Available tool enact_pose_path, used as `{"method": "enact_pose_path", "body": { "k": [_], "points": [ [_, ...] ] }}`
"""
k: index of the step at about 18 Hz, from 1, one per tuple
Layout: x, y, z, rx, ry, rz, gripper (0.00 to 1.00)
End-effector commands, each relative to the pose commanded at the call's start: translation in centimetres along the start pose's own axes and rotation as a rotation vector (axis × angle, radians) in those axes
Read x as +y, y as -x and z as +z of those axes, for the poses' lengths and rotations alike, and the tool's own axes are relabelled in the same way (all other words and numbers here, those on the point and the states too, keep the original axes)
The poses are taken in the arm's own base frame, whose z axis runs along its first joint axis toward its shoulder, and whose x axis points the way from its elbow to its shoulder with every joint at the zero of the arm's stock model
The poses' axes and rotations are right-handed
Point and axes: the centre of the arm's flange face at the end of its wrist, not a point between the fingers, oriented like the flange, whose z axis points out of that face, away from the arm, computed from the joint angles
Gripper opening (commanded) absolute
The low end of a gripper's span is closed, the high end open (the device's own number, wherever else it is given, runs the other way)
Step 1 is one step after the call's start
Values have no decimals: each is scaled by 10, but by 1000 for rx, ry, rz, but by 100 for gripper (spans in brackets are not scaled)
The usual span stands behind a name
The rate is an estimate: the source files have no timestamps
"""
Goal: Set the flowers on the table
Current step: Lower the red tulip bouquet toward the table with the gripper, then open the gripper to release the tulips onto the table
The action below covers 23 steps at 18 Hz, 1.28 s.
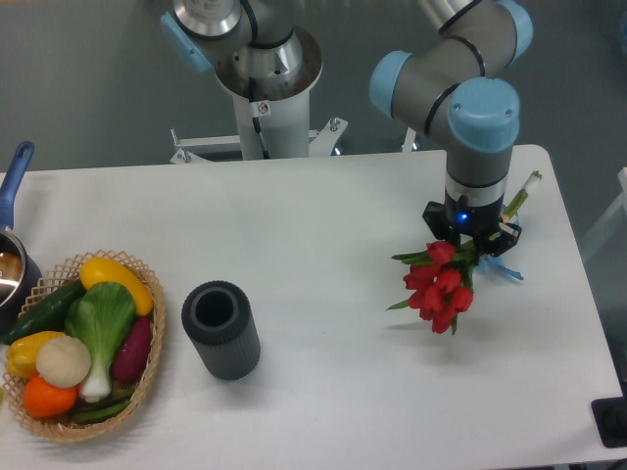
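One gripper point(473, 238) clamped on the flowers point(443, 286) at mid-stem | blooms droop low | over right side of table point(323, 225), ready for set-down

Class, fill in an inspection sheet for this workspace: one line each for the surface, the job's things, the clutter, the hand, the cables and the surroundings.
Surface: white table with rounded corners, matte, no spills seen.
Job's things: flowers, red tulips with green stems and a light blue ribbon, at the table's right side under the hand; whether they rest on the table cannot be told.
Clutter: wicker basket of vegetables at front left; dark cylinder beside it; blue-handled pot at the left edge.
Hand: hand pointing down at the stems; its fingers are shut around them.
Cables: a dark one by the robot base behind the table; another along the table's right edge.
Surroundings: robot base column behind the table; grey floor.
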Motion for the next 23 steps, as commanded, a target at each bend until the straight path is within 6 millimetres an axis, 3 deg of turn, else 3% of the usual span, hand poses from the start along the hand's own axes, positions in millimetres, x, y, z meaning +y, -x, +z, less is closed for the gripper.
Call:
{"method": "enact_pose_path", "body": {
  "k": [9, 12, 17, 22, 23],
  "points": [
    [-32, -6, 8, 0, -12, -55, 41],
    [-47, -8, 23, 14, -13, -58, 42],
    [-65, -9, 33, 21, -14, -39, 61],
    [-64, -12, 34, 27, -14, -71, 98],
    [-63, -13, 32, 26, -16, -71, 100]
  ]
}}
